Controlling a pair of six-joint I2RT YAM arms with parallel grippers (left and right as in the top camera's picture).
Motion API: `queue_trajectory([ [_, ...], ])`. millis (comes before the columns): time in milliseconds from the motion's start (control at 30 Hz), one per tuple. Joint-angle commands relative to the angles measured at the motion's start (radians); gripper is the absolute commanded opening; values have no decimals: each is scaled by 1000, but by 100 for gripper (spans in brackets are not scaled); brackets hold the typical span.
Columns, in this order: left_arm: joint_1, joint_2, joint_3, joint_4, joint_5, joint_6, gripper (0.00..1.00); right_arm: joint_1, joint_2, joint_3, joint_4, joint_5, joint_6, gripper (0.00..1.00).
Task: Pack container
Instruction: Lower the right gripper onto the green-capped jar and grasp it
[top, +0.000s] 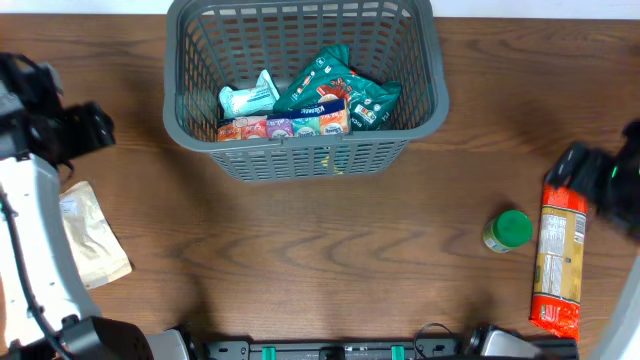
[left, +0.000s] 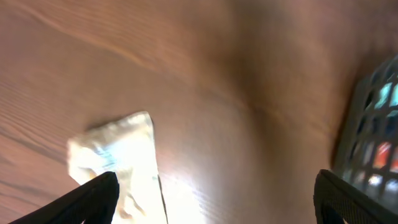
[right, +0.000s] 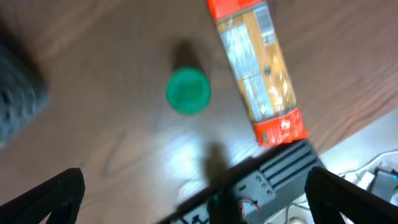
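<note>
Wooden worktop (top: 330, 250), container (top: 300, 158) part-packed.
Both jaws released; I'd grab the pasta packet (top: 560, 255) mid-length, across its width.

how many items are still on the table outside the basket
3 outside the container: a pale pouch at the left, a green-lidded jar at the right, and a long orange packet just right of the jar. More may be hidden from view.
</note>
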Motion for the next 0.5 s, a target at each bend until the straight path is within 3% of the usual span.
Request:
queue_trajectory([
  [0, 0, 5, -70, 32, 21, -12, 85, 0, -103, -148, 2, -15, 15, 99],
  [200, -24, 5, -91, 70, 33, -12, 86, 0, -166, -372, 102, 4, 15, 99],
  [467, -66, 5, -91, 67, 33, -12, 86, 1, -165, -636, 357, -30, 29, 99],
])
